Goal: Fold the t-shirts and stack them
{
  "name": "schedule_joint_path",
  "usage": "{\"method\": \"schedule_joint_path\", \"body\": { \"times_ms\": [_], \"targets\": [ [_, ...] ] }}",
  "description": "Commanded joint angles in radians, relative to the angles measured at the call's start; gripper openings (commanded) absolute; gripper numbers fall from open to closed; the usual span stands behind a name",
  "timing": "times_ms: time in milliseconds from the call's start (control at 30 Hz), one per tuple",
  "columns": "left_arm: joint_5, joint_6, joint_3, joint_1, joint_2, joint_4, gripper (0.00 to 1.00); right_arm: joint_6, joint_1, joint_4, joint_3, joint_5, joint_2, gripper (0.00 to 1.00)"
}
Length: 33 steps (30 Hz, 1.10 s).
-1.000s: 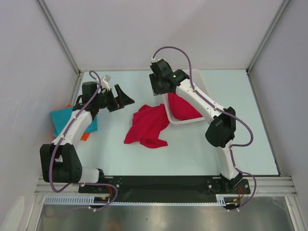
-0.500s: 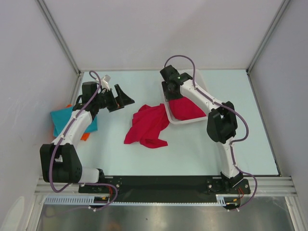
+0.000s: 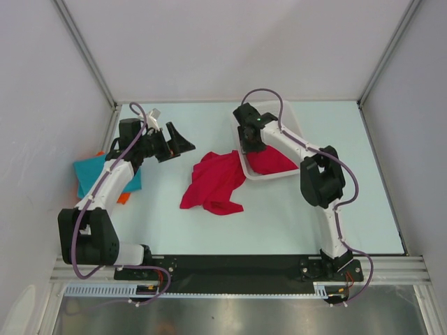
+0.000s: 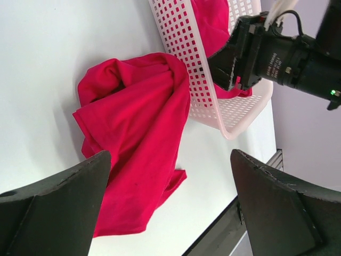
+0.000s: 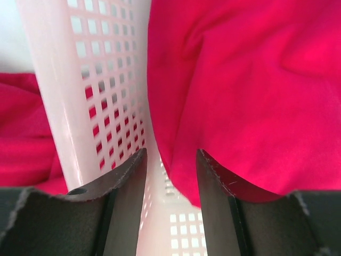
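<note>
A crumpled crimson t-shirt (image 3: 213,183) lies on the table left of the white mesh basket (image 3: 246,169); it also shows in the left wrist view (image 4: 133,133). A second crimson t-shirt (image 3: 274,160) lies inside the basket. My right gripper (image 3: 251,144) is low inside the basket at its left wall. Its jaws (image 5: 170,162) stand a little apart, with the edge of that shirt (image 5: 240,80) below them. My left gripper (image 3: 179,143) is wide open and empty, above the table left of the loose shirt. A teal shirt (image 3: 94,174) lies on an orange one (image 3: 123,199) at the left edge.
The basket's mesh wall (image 5: 90,80) stands close to my right gripper's left finger. In the left wrist view the basket (image 4: 213,101) lies beyond the loose shirt. Grey walls enclose the table on three sides.
My right gripper has moved from above the basket's left rim down into the basket over the crimson shirt. The left arm and the loose shirt have not moved.
</note>
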Motion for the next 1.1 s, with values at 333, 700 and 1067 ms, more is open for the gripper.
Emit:
{"method": "schedule_joint_path", "body": {
  "times_ms": [333, 700, 1067],
  "targets": [
    [0.026, -0.004, 0.009, 0.009, 0.012, 0.06, 1.0, 0.07, 0.127, 0.078, -0.049, 0.036, -0.144, 0.46],
    [0.017, 0.011, 0.01, 0.009, 0.003, 0.054, 1.0, 0.081, 0.143, 0.052, -0.018, 0.047, -0.063, 0.44],
    [0.018, 0.01, 0.021, 0.009, 0.026, 0.058, 1.0, 0.042, 0.204, 0.002, 0.077, 0.151, -0.12, 0.45]
  ]
}}
